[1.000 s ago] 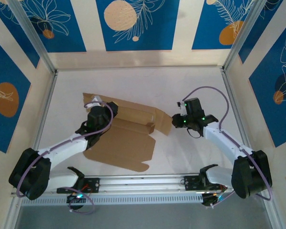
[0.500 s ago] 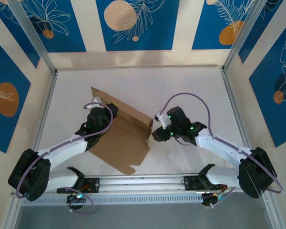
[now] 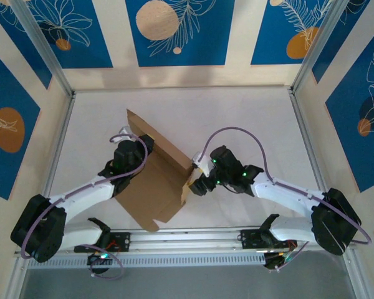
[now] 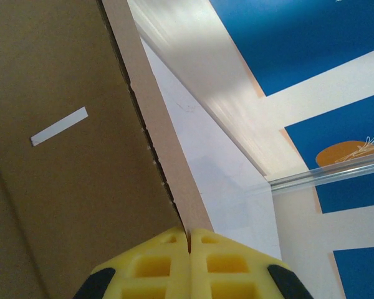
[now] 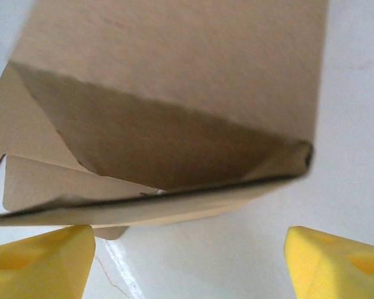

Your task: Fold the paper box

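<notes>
The paper box (image 3: 151,187) is a brown cardboard sheet, partly folded and tilted up off the white table at centre left. My left gripper (image 3: 139,148) is at its upper left side. In the left wrist view that gripper (image 4: 190,233) is shut on a narrow edge flap, beside the wide cardboard panel (image 4: 68,124). My right gripper (image 3: 195,182) sits at the sheet's right corner. In the right wrist view it (image 5: 187,235) is open, its yellow fingertips (image 5: 47,261) wide apart, with a folded cardboard flap (image 5: 174,75) just ahead and nothing between the fingers.
Bare white table (image 3: 249,118) stretches behind and to the right of the box. Aluminium posts and patterned blue walls (image 3: 174,31) enclose the space. A metal rail (image 3: 187,237) runs along the near edge between the arm bases.
The right gripper has swung left to the sheet's right corner and opened wide. The sheet has turned and tipped up steeper, its right flap folded in. The left gripper stays shut on it.
</notes>
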Tool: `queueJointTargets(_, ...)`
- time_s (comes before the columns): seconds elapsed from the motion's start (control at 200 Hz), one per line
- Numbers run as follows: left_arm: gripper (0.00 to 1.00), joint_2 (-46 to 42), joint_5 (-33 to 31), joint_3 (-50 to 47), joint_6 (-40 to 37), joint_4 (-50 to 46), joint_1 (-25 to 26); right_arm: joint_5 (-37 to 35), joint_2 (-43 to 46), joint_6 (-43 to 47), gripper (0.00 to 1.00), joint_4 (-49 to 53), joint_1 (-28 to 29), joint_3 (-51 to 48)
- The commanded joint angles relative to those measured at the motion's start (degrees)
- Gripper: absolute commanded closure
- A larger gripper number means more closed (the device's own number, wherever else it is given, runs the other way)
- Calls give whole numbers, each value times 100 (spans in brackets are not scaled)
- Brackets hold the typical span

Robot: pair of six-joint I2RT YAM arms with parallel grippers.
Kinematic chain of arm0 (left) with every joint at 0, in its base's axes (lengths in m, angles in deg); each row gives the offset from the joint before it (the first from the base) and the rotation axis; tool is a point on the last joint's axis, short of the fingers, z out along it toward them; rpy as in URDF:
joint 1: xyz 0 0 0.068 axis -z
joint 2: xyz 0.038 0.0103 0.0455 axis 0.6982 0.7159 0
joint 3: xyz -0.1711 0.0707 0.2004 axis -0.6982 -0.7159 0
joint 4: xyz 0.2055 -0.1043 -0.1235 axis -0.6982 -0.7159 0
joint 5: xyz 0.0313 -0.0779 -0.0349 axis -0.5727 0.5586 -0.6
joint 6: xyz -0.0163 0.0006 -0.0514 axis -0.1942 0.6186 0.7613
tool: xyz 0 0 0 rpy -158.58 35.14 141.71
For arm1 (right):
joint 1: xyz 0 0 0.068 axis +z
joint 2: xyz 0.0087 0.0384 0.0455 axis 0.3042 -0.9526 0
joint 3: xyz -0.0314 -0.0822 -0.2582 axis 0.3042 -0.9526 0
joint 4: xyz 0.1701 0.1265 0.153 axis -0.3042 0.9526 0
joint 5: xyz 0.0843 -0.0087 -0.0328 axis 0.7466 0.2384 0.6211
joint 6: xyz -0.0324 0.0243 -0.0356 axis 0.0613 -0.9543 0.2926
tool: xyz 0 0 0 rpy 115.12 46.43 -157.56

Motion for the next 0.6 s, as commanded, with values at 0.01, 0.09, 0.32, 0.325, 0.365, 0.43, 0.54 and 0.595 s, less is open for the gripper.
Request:
queueJointTargets(0.01,100,24,-115,-126,-35,-30,48,218,-118,247,18,-540,156,-23)
queueJointTargets(0.09,100,42,-115,-144,-10,-26,45,227,-99,237,16,-660,212,-68)
queueJointTargets(0.32,100,42,-173,-170,17,-7,40,157,100,-352,5,-1357,354,-359)
queueJointTargets(0.325,100,47,-175,-170,22,-1,41,157,98,-363,5,-1378,360,-371)
queueJointTargets(0.365,100,53,-176,-179,26,18,40,161,74,-458,1,-1540,406,-431)
queueJointTargets(0.43,100,79,-164,-174,51,55,39,166,-18,-597,1,-1787,451,-497)
queueJointTargets(0.54,100,108,-141,-170,87,83,37,111,-216,-733,0,-2099,528,-462)
queueJointTargets(0.595,100,105,-125,-170,89,85,34,-98,-299,-808,2,-2222,543,-415)
